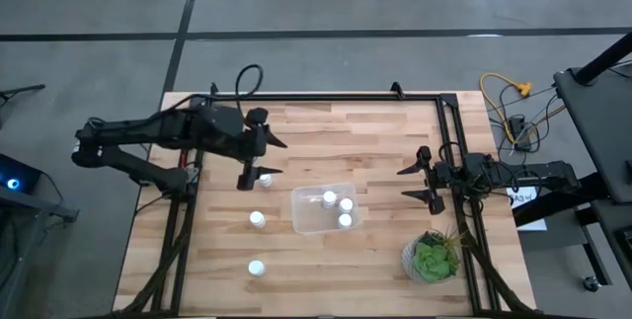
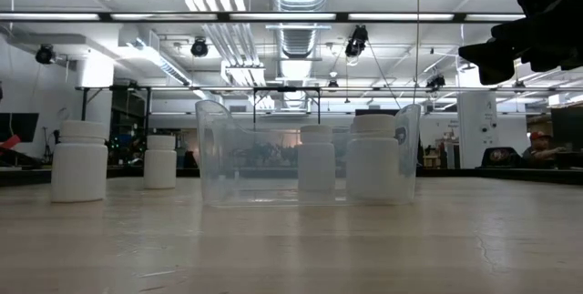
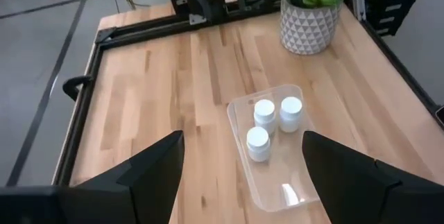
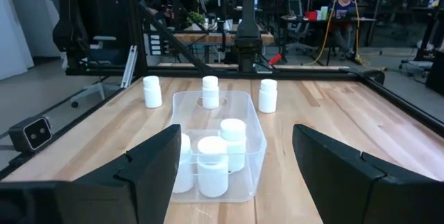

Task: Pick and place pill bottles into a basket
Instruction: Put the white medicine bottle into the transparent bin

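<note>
Three pill bottles (image 1: 336, 206) in basket (image 1: 301, 216) — three outside (image 1: 257, 219).

The high view looks straight down from well above, taking in the whole tabletop (image 1: 375, 141) and both arms. The low view sits at tabletop height, close to the basket (image 2: 305, 153), facing level across the wood into the room behind. The left wrist view looks down and forward over the basket (image 3: 277, 148) toward the potted plant (image 3: 312, 9). The right wrist view faces low across the tabletop from the opposite side. All four views share the basket.
</note>
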Motion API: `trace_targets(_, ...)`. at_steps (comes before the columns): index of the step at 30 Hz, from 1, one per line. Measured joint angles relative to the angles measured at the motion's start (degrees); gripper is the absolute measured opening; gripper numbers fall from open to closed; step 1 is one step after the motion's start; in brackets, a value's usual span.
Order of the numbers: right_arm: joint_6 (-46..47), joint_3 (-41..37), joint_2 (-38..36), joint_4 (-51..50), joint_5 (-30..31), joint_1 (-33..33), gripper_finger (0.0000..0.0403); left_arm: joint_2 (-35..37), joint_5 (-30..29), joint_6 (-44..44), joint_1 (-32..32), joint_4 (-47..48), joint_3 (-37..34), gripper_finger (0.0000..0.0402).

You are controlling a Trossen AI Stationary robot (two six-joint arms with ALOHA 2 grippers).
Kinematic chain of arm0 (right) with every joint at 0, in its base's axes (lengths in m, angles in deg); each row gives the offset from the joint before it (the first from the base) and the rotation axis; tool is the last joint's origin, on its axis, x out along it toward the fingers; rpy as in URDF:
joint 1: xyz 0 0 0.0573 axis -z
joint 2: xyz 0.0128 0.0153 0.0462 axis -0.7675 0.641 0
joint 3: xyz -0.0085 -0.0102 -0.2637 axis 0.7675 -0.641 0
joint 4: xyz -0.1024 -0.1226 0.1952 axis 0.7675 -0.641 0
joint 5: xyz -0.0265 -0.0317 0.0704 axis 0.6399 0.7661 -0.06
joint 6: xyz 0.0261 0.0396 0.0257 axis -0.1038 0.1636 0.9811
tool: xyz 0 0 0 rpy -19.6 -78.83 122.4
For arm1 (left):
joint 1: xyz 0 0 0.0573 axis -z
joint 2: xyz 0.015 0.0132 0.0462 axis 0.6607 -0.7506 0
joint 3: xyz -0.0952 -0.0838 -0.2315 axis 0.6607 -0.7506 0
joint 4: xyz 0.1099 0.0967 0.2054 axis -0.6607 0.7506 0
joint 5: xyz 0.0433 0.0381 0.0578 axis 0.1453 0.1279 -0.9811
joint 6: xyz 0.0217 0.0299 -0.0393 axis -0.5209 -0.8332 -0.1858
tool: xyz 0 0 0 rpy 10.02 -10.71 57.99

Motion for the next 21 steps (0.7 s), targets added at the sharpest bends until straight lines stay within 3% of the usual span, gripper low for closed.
trace_targets(4, 0.09, 0.0, 0.0, 0.0, 0.0, 0.0, 0.0265, -2.49, -0.16, 3.95, 0.0, 1.36, -0.02, 0.0274)
trace_targets(11, 0.08, 0.0, 0.0, 0.0, 0.02, 0.0, 0.0265, -9.05, -1.81, 21.98, -0.43, 6.59, -0.04, 0.0274)
trace_targets(21, 0.1, 0.0, 0.0, 0.0, 0.02, 0.02, 0.0265, -14.47, -6.85, 40.12, -0.43, 16.28, -0.04, 0.0274)
